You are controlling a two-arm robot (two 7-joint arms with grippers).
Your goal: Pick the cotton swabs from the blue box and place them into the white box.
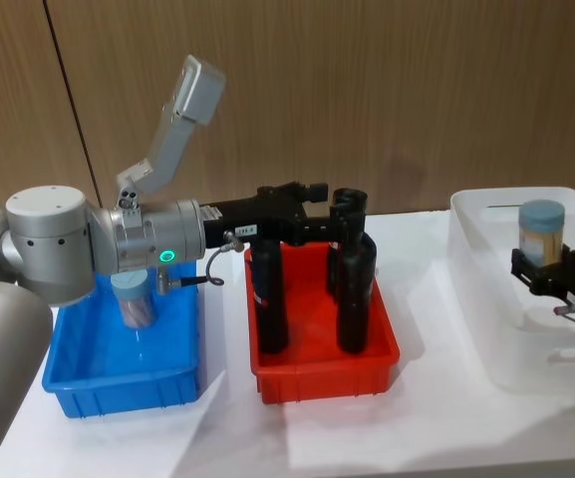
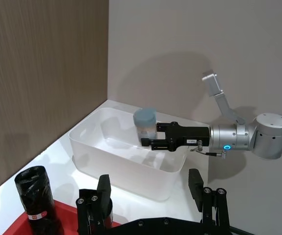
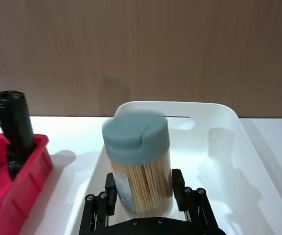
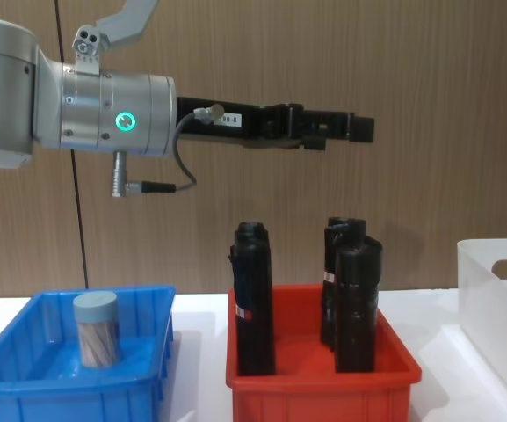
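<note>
My right gripper is shut on a cotton swab tub with a pale blue-grey lid, and holds it upright above the inside of the white box. The right wrist view shows the swab sticks in that tub between the fingers, over the white box. Another cotton swab tub stands in the blue box at the left, and the chest view shows this tub too. My left gripper hangs open high above the red bin, with nothing in it.
A red bin between the two boxes holds tall black rolls. My left arm stretches across above the blue box and the red bin. A wooden wall stands behind the white table.
</note>
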